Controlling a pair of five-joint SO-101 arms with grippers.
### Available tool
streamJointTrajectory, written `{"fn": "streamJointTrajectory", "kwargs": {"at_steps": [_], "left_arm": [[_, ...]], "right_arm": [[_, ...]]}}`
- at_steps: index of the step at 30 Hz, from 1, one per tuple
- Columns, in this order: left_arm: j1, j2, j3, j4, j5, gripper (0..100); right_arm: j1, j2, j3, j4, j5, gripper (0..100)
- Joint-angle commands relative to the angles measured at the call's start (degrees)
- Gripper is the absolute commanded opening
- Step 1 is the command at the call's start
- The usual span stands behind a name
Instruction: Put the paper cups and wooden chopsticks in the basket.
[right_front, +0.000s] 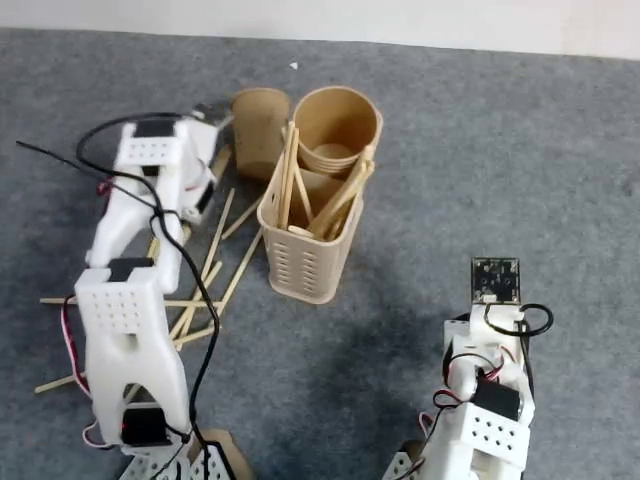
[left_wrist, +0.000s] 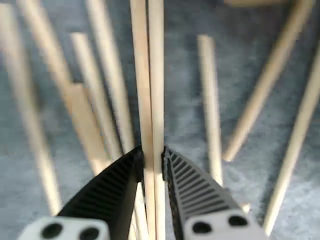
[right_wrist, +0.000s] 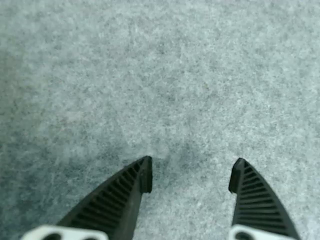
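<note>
My left gripper (left_wrist: 152, 156) is shut on a pair of wooden chopsticks (left_wrist: 152, 90) held side by side between its fingers. Several more chopsticks (left_wrist: 212, 100) lie loose on the carpet around them. In the high view the left arm (right_front: 150, 170) bends over the scattered chopsticks (right_front: 215, 270), just left of the beige slotted basket (right_front: 300, 265). The basket holds a paper cup (right_front: 338, 120) and several upright chopsticks (right_front: 335, 205). A second paper cup (right_front: 258, 130) sits on the carpet against the basket's far left side. My right gripper (right_wrist: 192, 175) hangs open over bare carpet.
Grey carpet covers the whole work area. The right arm (right_front: 490, 400) sits folded at the near right, well away from the basket. A black cable (right_front: 100, 140) loops over the left arm. Open carpet lies to the right of and beyond the basket.
</note>
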Motion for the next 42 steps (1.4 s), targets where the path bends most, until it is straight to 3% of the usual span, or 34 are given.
{"fn": "streamJointTrajectory", "kwargs": {"at_steps": [1,12,17,20,25,31,42], "left_arm": [[-0.4,-8.5,-3.7,1.6,1.5,0],[7.3,-44.1,-3.3,12.2,8.4,0],[13.7,-62.9,7.6,12.3,11.3,0],[16.9,-74.9,19.0,7.3,12.7,0],[20.9,-90.9,34.9,-9.6,15.5,0],[30.4,-93.1,40.5,-27.5,17.9,0],[36.3,-82.1,39.1,-33.1,22.7,0]], "right_arm": [[-0.6,-0.7,1.8,-1.0,0.6,26.0],[-0.6,-0.7,1.8,-1.0,0.4,26.0],[-0.6,-0.7,1.8,-1.0,0.4,26.0],[-0.6,-0.7,1.8,-1.0,0.4,26.0],[-0.6,-0.7,1.8,-1.0,0.4,26.0],[-0.6,-0.7,1.8,-1.0,0.4,26.0],[-0.6,-0.7,1.8,-1.0,0.4,26.0]]}}
